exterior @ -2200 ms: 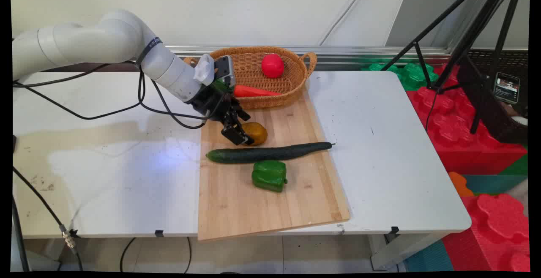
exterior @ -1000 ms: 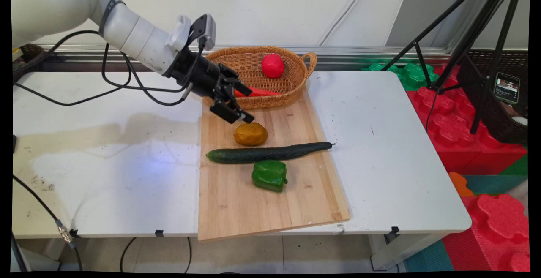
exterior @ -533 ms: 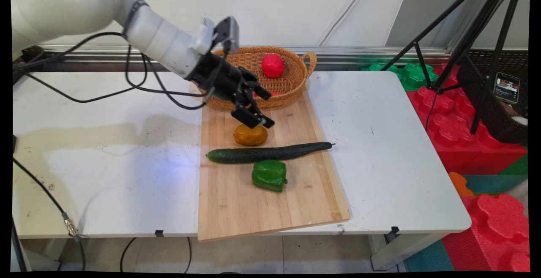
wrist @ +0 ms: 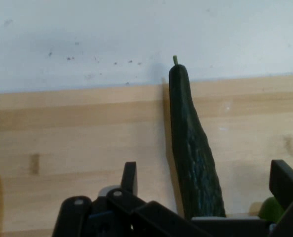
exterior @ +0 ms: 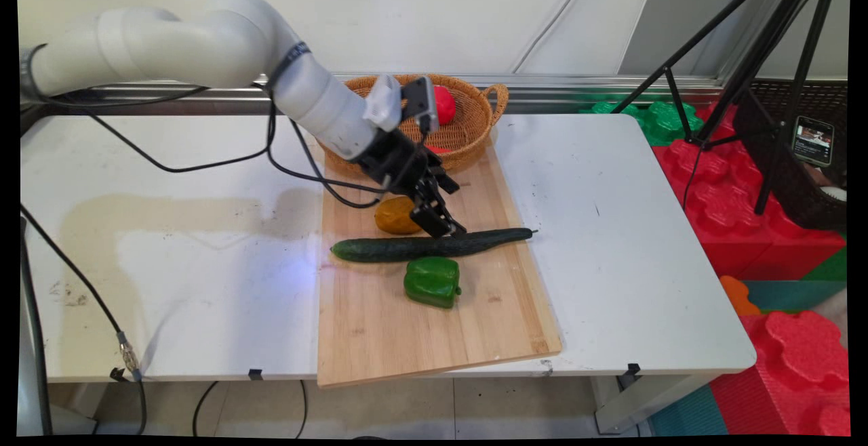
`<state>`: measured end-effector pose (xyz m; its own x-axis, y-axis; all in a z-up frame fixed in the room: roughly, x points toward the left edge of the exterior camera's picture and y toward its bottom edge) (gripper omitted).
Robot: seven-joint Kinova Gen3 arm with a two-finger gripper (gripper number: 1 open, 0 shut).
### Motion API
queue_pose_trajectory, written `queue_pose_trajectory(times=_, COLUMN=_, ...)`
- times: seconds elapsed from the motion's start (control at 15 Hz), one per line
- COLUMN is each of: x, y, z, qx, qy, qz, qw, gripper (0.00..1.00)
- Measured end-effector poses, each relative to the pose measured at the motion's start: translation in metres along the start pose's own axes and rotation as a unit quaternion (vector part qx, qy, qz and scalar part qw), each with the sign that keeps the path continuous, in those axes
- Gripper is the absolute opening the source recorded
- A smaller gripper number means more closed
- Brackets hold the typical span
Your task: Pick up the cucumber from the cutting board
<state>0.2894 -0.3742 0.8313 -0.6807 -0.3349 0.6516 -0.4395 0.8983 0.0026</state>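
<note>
I see my gripper (exterior: 449,226) at frame centre, fingers spread wide astride the cucumber (exterior: 434,245). Nothing is held. The potato (exterior: 395,216) sits just left.

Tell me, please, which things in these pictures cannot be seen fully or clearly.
- Carrot in the basket, main view: the arm hides nearly all of it.
- Red fruit, main view: partly behind the hand camera.
- Yellow-brown fruit, main view: its right side is behind the gripper; hand view: cut off by the left edge.
- Cucumber, hand view: the near end is behind the linkage.
- Green pepper, hand view: only a sliver shows.
</note>
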Motion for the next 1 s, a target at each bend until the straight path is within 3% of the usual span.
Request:
queue_pose_trajectory(times=0.53, x=0.010, y=-0.002, z=0.049, qx=0.004, qy=-0.037, qz=0.009, qw=0.9993, gripper=1.00)
queue_pose_trajectory(times=1.0, x=0.016, y=-0.002, z=0.070, qx=0.009, qy=-0.054, qz=0.019, qw=0.9983, gripper=1.00)
